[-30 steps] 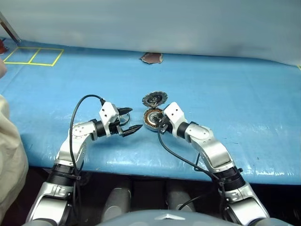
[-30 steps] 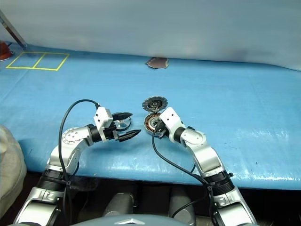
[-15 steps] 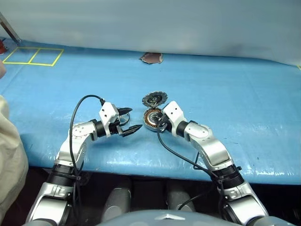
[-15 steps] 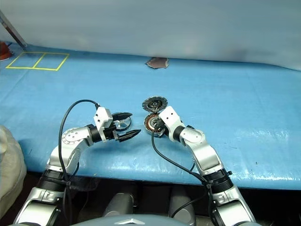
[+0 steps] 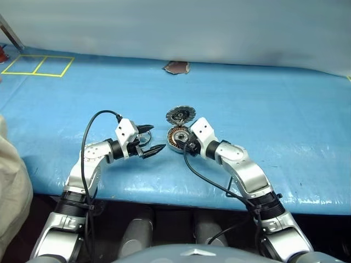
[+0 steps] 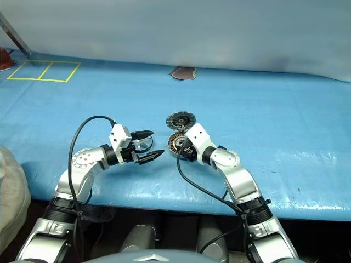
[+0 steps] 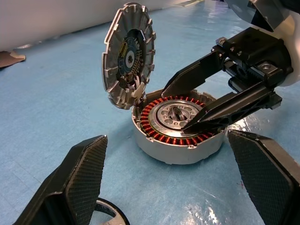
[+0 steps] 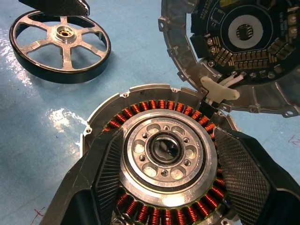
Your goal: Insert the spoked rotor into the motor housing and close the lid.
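Your right gripper (image 7: 197, 105) sat over the motor housing (image 7: 176, 138), fingers parted and released, grasping nothing; the tips hung above the copper windings on either side of the silver hub. In the right wrist view the two pads (image 8: 241, 176) straddled the hub with the gap clear between them. Your left gripper (image 5: 149, 139) was spread wide and empty too, hovering just beside the housing, on its left.

The lid (image 7: 129, 54) stood up nearly upright, still joined at the housing's far rim, inner face with its segmented pattern turned toward your left wrist camera. So the housing was open and nothing was seated in it.

The spoked rotor (image 8: 60, 44) lay flat on the blue table (image 5: 263, 109), near the housing and right under your left gripper; one left finger (image 8: 56, 5) showed just above its rim in the right wrist view. Rotor and housing were apart, not touching.

Step in hand, as I judged it: pre-insertion, rotor not yet picked. Next move called for the right gripper to stay over the housing and close again at the hub, while your left stayed still and open. Risk: the rotor's rim was thin and flat on the sheet, so it could slip. Lid closing came last.
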Available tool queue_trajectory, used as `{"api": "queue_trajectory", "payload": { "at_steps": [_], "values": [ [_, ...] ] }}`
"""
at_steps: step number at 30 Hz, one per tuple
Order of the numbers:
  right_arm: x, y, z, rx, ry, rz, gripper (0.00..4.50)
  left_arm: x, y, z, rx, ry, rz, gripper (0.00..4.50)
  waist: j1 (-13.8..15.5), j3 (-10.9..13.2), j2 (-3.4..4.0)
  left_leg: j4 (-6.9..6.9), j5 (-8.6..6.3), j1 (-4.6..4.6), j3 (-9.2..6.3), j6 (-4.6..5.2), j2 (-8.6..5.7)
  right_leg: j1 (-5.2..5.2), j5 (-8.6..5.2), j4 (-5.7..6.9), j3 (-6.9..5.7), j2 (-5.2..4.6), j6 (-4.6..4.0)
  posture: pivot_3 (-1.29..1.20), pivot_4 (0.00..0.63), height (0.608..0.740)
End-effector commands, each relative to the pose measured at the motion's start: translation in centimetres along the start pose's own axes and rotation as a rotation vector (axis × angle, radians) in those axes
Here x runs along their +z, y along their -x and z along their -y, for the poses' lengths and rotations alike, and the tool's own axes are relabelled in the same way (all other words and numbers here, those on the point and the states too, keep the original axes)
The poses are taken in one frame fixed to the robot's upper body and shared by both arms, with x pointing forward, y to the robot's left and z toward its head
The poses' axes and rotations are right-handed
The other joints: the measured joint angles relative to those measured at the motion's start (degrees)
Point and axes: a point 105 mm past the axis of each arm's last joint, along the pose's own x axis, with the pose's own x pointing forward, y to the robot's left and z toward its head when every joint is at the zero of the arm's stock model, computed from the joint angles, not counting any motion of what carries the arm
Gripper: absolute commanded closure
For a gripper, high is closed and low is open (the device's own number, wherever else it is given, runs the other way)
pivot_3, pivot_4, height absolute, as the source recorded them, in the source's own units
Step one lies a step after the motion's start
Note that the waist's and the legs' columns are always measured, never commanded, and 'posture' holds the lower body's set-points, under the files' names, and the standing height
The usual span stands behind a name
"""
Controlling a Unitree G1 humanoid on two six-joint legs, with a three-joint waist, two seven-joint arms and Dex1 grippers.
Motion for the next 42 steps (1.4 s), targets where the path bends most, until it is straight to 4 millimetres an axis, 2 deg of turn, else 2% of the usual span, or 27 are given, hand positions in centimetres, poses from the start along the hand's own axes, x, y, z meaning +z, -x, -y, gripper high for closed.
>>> {"api": "queue_trajectory", "payload": {
  "at_steps": [1, 3, 5, 11, 24, 27, 28, 37, 42],
  "values": [
    [2.0, 0.4, 0.2, -0.009, 0.014, 0.079, 1.26, 1.3, -0.1, 0.2, -0.01, -0.056, 0.034, 0.0, 0.0, 0.0, 0.0, 0.0, 0.0, 0.0, 0.0, 0.0, 0.0, 0.0, 0.0, 0.0, 0.0, 0.0, 0.0, 0.0, 0.15, 0.74],
    [2.0, 0.4, 0.2, -0.009, 0.01, 0.081, 1.26, 1.3, -0.1, 0.2, -0.009, -0.055, 0.034, 0.0, 0.0, 0.0, 0.0, 0.0, 0.0, 0.0, 0.0, 0.0, 0.0, 0.0, 0.0, 0.0, 0.0, 0.0, 0.0, 0.0, 0.15, 0.74],
    [2.1, 0.4, 0.2, -0.009, 0.001, 0.085, 1.64, 1.3, -0.1, 0.2, -0.007, -0.055, 0.034, 0.0, 0.0, 0.0, 0.0, 0.0, 0.0, 0.0, 0.0, 0.0, 0.0, 0.0, 0.0, 0.0, 0.0, 0.0, 0.0, 0.0, 0.15, 0.74],
    [1.5, 0.0, 0.6, -0.024, -0.023, 0.071, 3.5, 1.2, -0.1, 0.1, 0.0, -0.057, 0.032, 0.0, -0.01, 0.0, 0.0, 0.0, 0.0, 0.0, 0.0, 0.0, 0.0, 0.0, 0.0, 0.0, 0.0, 0.01, 0.0, 0.0, 0.15, 0.74],
    [1.3, -0.2, 0.6, -0.023, -0.022, 0.065, 3.5, 1.1, 0.0, 0.0, 0.012, -0.063, 0.03, 0.0, -0.02, 0.0, 0.0, 0.0, 0.0, 0.0, 0.0, 0.0, -0.01, 0.0, 0.0, 0.0, 0.0, 0.01, 0.0, 0.0, 0.15, 0.74],
    [1.3, -0.2, 0.4, -0.014, -0.023, 0.068, 4.36, 1.1, 0.0, 0.0, 0.014, -0.064, 0.028, 0.0, -0.02, 0.0, 0.0, 0.0, 0.0, 0.0, 0.0, 0.0, 0.0, 0.0, 0.0, 0.0, 0.0, 0.01, -0.01, 0.0, 0.15, 0.74],
    [1.3, -0.3, 0.4, -0.015, -0.024, 0.068, 4.44, 1.1, 0.0, 0.0, 0.015, -0.064, 0.028, 0.0, -0.02, 0.0, 0.0, 0.0, 0.0, 0.0, 0.0, 0.0, -0.01, 0.0, 0.0, 0.0, 0.0, 0.01, 0.0, 0.0, 0.15, 0.74],
    [0.5, -0.4, 0.2, -0.012, -0.024, 0.034, 4.44, 1.0, 0.1, 0.0, 0.02, -0.064, 0.028, 0.0, -0.02, 0.0, 0.0, 0.0, 0.0, 0.0, 0.0, 0.0, -0.01, 0.0, 0.0, 0.0, 0.0, 0.01, -0.01, 0.0, 0.15, 0.74],
    [-0.6, -0.7, 0.0, -0.013, -0.047, -0.006, 4.44, 1.0, 0.1, 0.0, 0.024, -0.065, 0.028, 0.0, -0.04, 0.0, 0.0, 0.0, 0.0, 0.02, 0.0, 0.0, -0.01, 0.01, 0.0, 0.0, 0.0, 0.01, 0.0, 0.0, 0.15, 0.74]
  ]
}}
